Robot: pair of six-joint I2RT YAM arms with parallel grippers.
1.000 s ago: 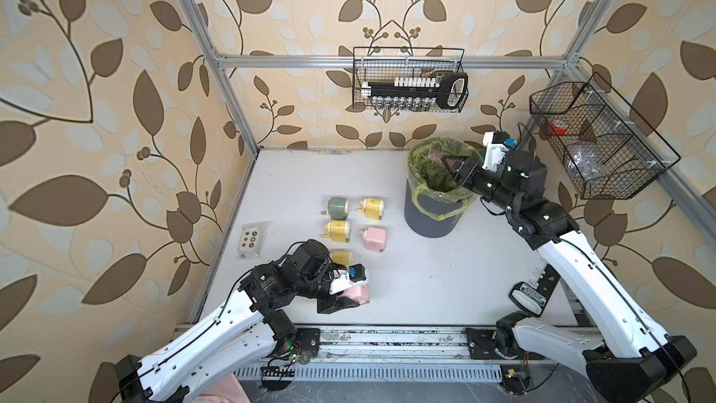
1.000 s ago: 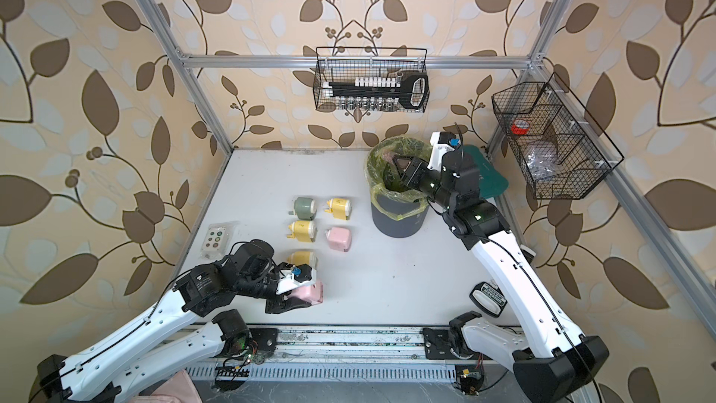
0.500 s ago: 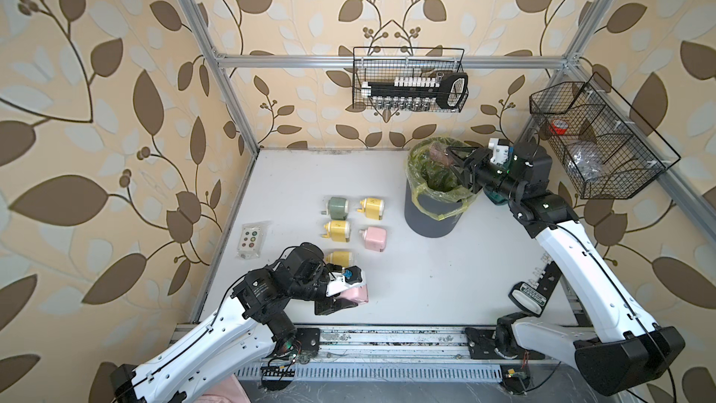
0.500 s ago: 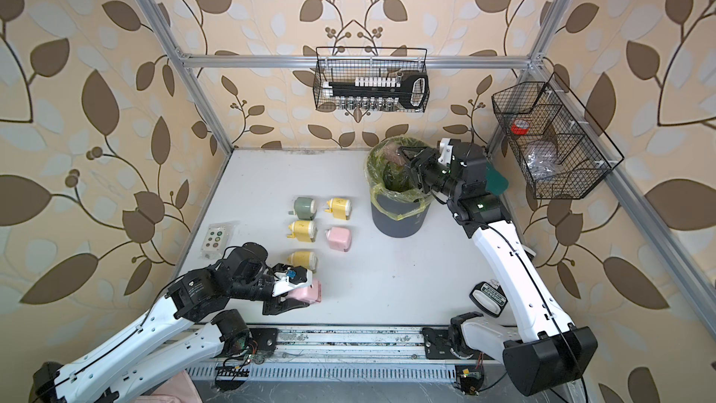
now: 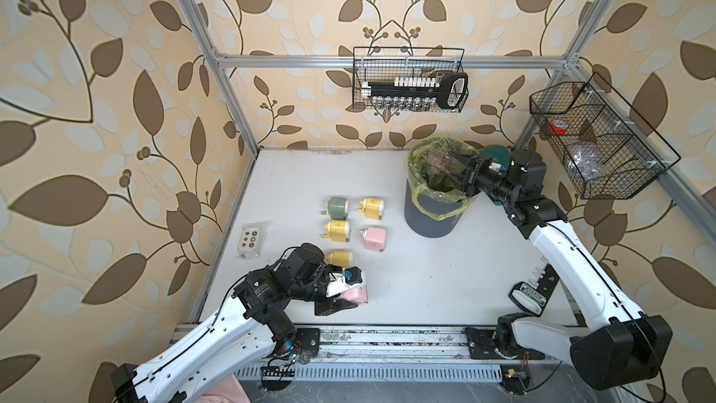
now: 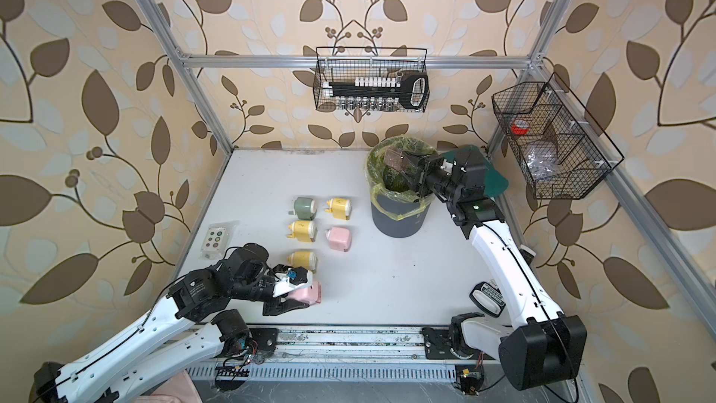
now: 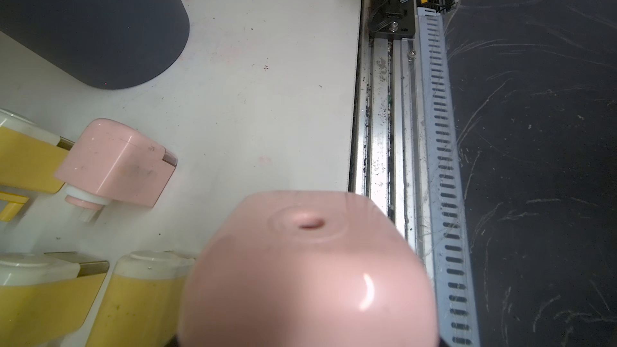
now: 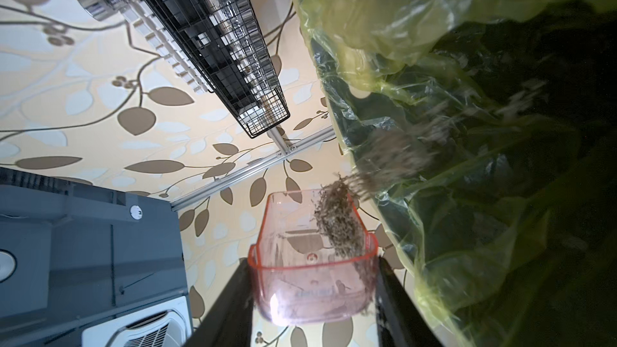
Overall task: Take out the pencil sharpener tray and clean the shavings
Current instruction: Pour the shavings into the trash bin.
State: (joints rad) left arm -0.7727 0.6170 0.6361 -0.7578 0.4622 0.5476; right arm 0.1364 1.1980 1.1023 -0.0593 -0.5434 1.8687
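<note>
tray (image 8: 310, 282) pinched by right gripper (image 5: 451, 168), shavings (image 8: 337, 225) spilling; left gripper (image 5: 346, 300) pinching pink sharpener (image 7: 307, 272); lettering illegible

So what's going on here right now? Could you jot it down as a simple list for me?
Left pincer: shut on pink sharpener, near the table front edge
Right pincer: shut on translucent tray, tipped over the bin
Shavings: brownish clump spilling from the tray toward the bin liner
Other sharpeners: five on the table, three yellow, one green, one pink
</note>
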